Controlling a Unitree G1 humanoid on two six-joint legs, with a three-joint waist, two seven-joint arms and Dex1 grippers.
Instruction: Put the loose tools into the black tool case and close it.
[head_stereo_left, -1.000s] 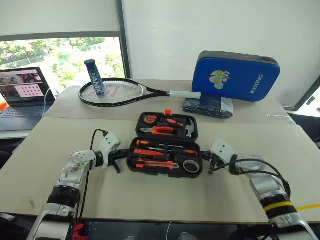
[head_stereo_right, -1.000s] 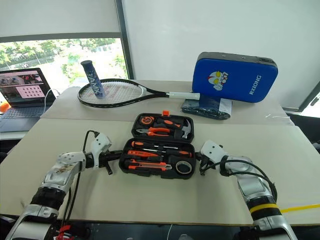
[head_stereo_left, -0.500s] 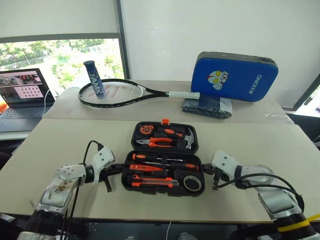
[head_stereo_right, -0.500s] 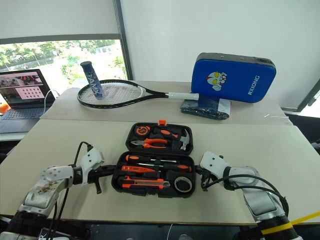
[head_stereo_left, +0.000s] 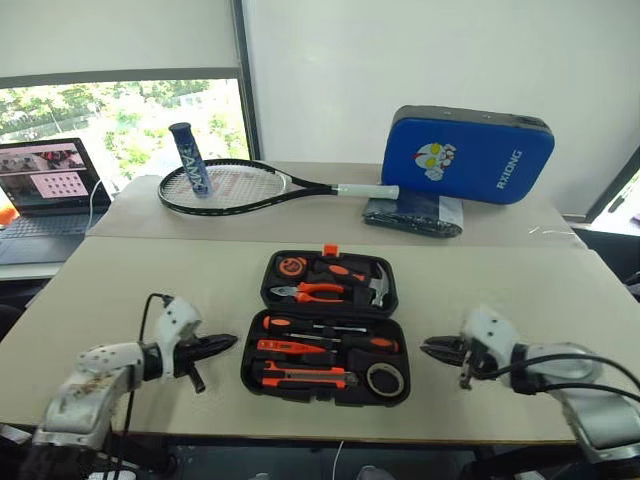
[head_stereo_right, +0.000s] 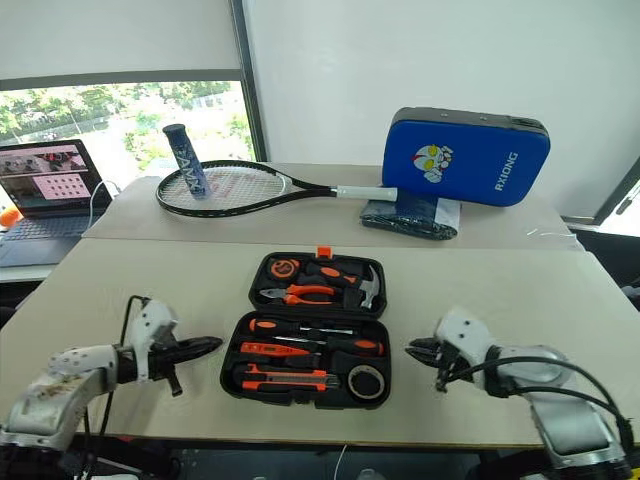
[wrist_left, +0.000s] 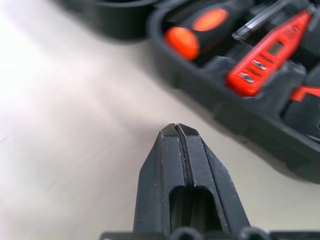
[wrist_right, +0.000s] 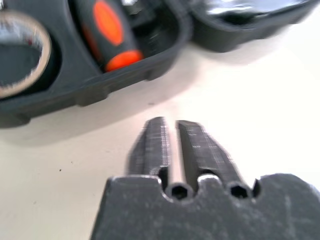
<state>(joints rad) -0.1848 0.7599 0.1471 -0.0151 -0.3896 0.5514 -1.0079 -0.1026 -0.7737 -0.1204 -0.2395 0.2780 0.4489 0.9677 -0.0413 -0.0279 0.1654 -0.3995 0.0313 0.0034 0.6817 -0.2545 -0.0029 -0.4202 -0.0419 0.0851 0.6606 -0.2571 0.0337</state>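
Observation:
The black tool case (head_stereo_left: 255, 362) lies open in the middle of the near table, orange latch (head_stereo_left: 330, 249) at its far edge. Its near half holds two orange-and-black screwdrivers (head_stereo_left: 282, 323), a slim orange tester (wrist_left: 270, 52), the utility knife (head_stereo_left: 305, 378) and the tape roll (head_stereo_left: 381, 379). My left gripper (head_stereo_left: 232, 341) hovers just left of the case, pointing at its side, fingers (wrist_left: 165, 150) pressed together and empty. My right gripper (head_stereo_left: 425, 346) sits a short way off the case's right side, its fingers (wrist_right: 155, 140) a narrow gap apart and holding nothing.
The case's far half carries a hammer (head_stereo_left: 378, 285), pliers (head_stereo_left: 315, 292) and a tape measure (head_stereo_left: 292, 266). On the far table lie a tennis racket (head_stereo_left: 230, 185), a blue tube (head_stereo_left: 190, 158), a blue padded rectangle (head_stereo_left: 465, 155) and a dark folded item (head_stereo_left: 415, 215). A laptop (head_stereo_left: 45, 185) stands far left.
The case slid toward the near edge between both grippers. Both grippers then drew back and outward, off its sides. The right fingers parted slightly.

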